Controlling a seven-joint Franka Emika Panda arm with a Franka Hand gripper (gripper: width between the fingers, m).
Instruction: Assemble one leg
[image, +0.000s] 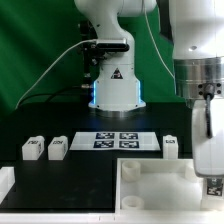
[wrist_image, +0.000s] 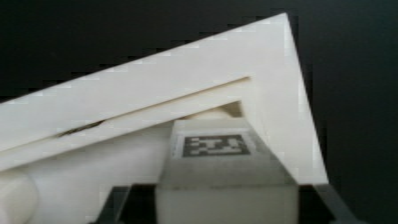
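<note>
Gripper (image: 212, 170) low over the near edge of the tabletop (image: 70, 185), toward its corner on the exterior view's right, clenched on the leg (wrist_image: 214, 150) (tag facing the wrist camera, block seated between the dark fingers (wrist_image: 302, 200)). Leg itself visible in the exterior view, tag showing just below the hand. Below it, the large white panel (image: 150, 190), lying along that same near edge; in the wrist view, one panel corner (wrist_image: 249, 90) filling the frame, the leg poised just against the inner rim there.

Judged step: seating the held leg at this panel corner. Worth doing slowly: keep the leg upright, square to the two rim walls, and centred on the corner hole (hole not visible here, covered by the leg). Press straight down, then turn if a thread resists; no sideways shove, or the light panel may slide on the dark surface. Release only once the leg stands firm.

Elsewhere, three spare legs (image: 32, 148) (image: 57, 147) (image: 170, 146) in a row across the middle, flanking the marker board (image: 118, 140); well apart from the work, no obstacle.
</note>
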